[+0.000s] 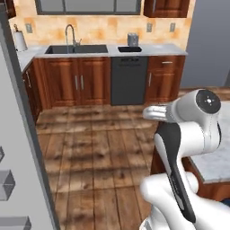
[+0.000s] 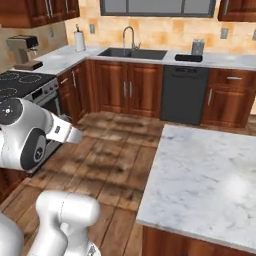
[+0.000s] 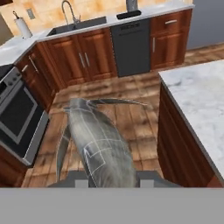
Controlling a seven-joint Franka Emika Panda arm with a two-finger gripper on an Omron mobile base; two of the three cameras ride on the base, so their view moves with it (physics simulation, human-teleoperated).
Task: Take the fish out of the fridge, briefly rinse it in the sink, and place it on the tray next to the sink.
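Fish (image 3: 103, 146) is pinched in the gripper (image 3: 114, 177).
Mottled grey-silver, tapered body, thin fins seen against plank floor.

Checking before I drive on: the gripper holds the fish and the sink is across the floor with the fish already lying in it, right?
Not quite. The fish is not in the sink; the hand view shows it clamped in the gripper, over the floor. The sink is indeed across the floor.
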